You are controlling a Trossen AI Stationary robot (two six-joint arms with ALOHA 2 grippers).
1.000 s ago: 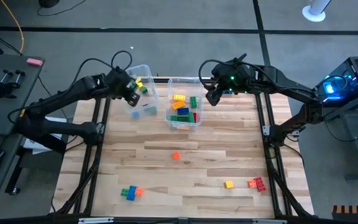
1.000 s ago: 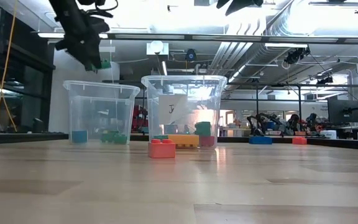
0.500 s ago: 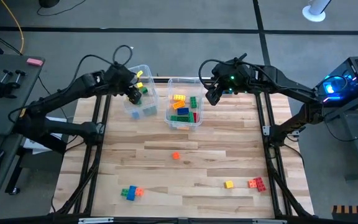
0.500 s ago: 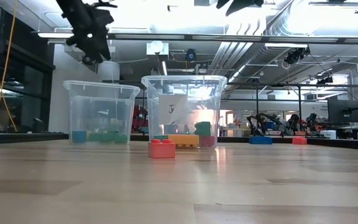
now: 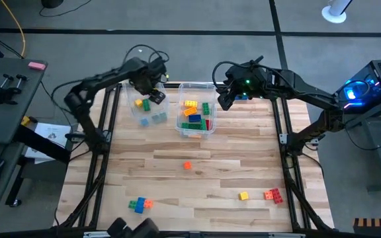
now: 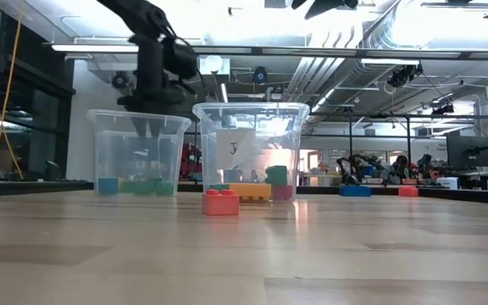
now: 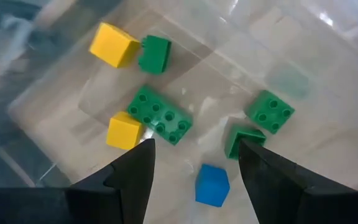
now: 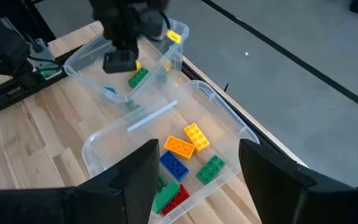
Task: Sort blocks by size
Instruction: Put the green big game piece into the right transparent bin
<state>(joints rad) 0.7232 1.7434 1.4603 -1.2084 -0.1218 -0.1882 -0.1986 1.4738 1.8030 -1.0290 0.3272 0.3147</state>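
We start with the table [image 5: 197, 188], a pale wooden top with two clear bins at its far edge. The right-hand bin [image 5: 196, 111] holds the longer blocks [image 8: 179, 147]: orange, yellow, green, blue and red pieces piled together. The left-hand bin [image 5: 152, 109] takes the short ones [image 7: 125, 129], and the left wrist view looks straight down into it: two yellow cubes, several small green ones, a blue cube, and one longer green block that looks out of place among them.

Our left tool [image 5: 149, 82] hangs right over that left-hand bin, fingers [image 7: 132, 180] spread and nothing between them. Our right tool [image 5: 225, 99] waits just beside the right-hand bin, above the table's far edge, its fingers [image 8: 267, 174] parted and empty too.

Now the smaller business still out on the table: a red block [image 5: 272, 195] and a yellow cube [image 5: 243, 196] near the front right, a joined blue-and-orange cluster [image 5: 139, 204] at the front left, and a lone orange cube [image 5: 187, 165] in the middle. We judge the sorting well past halfway, with several strays left to bin.
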